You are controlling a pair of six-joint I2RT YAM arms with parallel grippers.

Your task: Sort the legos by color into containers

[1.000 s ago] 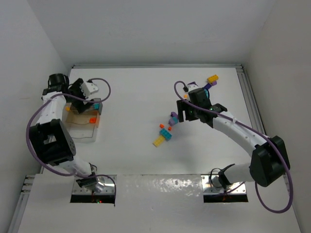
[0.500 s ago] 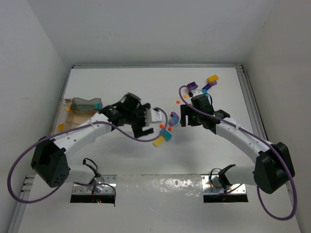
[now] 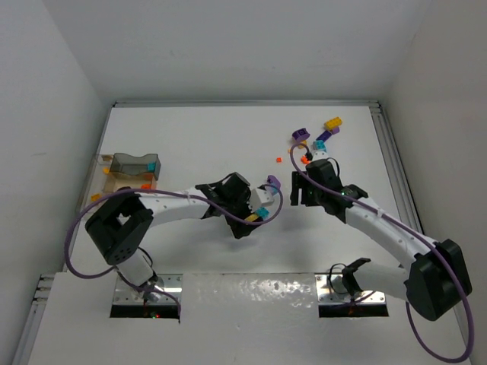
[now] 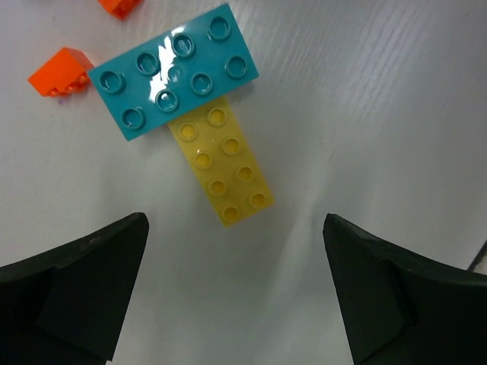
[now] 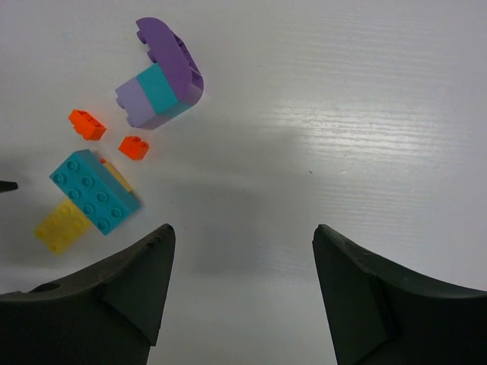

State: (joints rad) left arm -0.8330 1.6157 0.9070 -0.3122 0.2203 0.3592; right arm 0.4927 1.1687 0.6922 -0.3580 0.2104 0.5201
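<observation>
A teal brick (image 4: 175,72) lies stacked on a yellow brick (image 4: 221,163) on the table, with two small orange bricks (image 4: 59,72) beside them. My left gripper (image 4: 234,228) is open and empty just above and short of the yellow brick; in the top view it (image 3: 249,217) hovers over this pile. My right gripper (image 5: 243,232) is open and empty over bare table, right of the pile. A purple-and-teal piece (image 5: 163,76) lies ahead of it. The clear tray (image 3: 114,182) stands at the far left and holds a teal brick (image 3: 152,165) and an orange brick (image 3: 146,185).
More bricks lie at the back right: purple (image 3: 300,135), yellow (image 3: 332,122), teal (image 3: 323,143) and orange (image 3: 306,158). A tiny orange stud (image 3: 278,160) lies alone mid-table. White walls close in the table on three sides.
My left arm has swung from the tray at the far left across to the middle pile. My right gripper has drawn a little to the right, away from the pile.
</observation>
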